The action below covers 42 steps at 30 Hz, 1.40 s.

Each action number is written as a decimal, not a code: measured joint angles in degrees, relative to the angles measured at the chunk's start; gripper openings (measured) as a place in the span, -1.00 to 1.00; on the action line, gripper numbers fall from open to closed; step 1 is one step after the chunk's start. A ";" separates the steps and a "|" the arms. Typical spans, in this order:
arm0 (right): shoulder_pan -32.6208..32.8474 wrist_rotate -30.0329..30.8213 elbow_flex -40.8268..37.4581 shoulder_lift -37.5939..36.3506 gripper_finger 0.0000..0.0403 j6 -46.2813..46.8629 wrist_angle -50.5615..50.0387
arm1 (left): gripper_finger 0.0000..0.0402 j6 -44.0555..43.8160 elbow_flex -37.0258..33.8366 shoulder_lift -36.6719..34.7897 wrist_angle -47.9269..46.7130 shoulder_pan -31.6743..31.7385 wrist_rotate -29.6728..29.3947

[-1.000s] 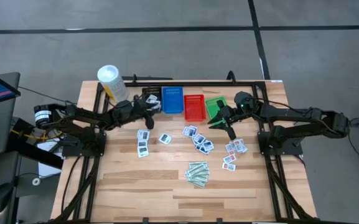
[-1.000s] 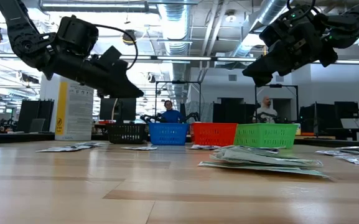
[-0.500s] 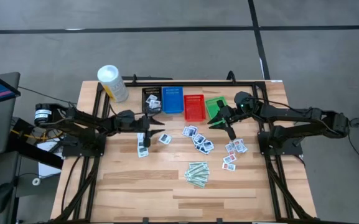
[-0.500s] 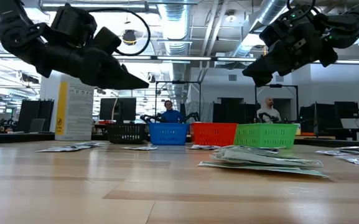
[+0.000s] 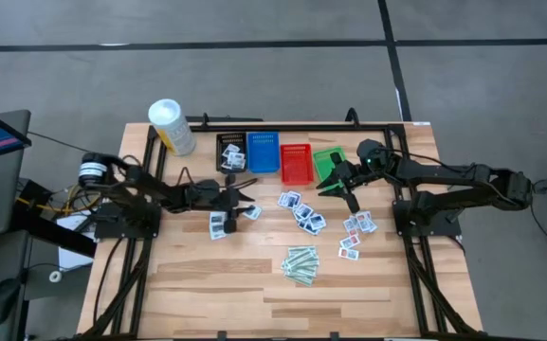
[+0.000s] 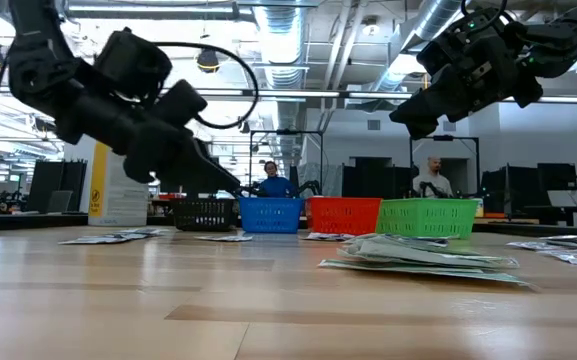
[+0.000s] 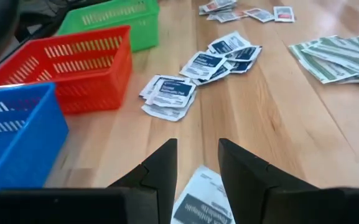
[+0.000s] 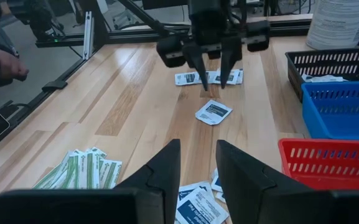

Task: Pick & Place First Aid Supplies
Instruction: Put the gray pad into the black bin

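Small white first aid packets lie flat on the wooden table: one (image 5: 250, 211) at centre left, a scatter (image 5: 303, 212) mid-table, more (image 5: 356, 227) to the right. Pale-green strips (image 5: 301, 264) lie in a stack toward the near edge. My left gripper (image 5: 244, 203) is open and slants down just above the centre-left packet (image 8: 213, 112), which shows under its fingers (image 7: 198, 202). My right gripper (image 5: 342, 194) hangs open in the air beside the green basket (image 5: 326, 161), nothing between its fingers (image 8: 198, 165).
Four mesh baskets stand in a row at the far side: black (image 5: 230, 152) with packets inside, blue (image 5: 263, 152), red (image 5: 296, 163), then green. A white tub (image 5: 171, 126) stands at the far left corner. More packets (image 5: 218, 224) lie left of my left gripper.
My left gripper has swung away from the black basket toward the table's near edge and a little to the right. It has sunk and rolled, and now hangs over the centre-left packet.
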 joint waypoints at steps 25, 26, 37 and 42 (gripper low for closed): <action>0.00 0.00 -0.02 0.00 -0.52 0.51 -0.02 | -0.13 -0.56 1.73 9.98 -1.90 -4.17 0.81; 0.00 0.00 0.00 0.00 -0.52 0.51 -0.02 | -0.13 -0.57 1.76 9.97 -2.03 -4.17 0.61; 0.00 0.00 0.00 0.00 -0.52 0.51 -0.02 | -0.18 -7.78 1.87 9.91 -4.81 -4.12 0.00; 0.00 0.00 0.00 0.00 -0.52 0.54 -0.02 | -0.26 -8.87 1.91 9.91 -6.50 -4.05 0.19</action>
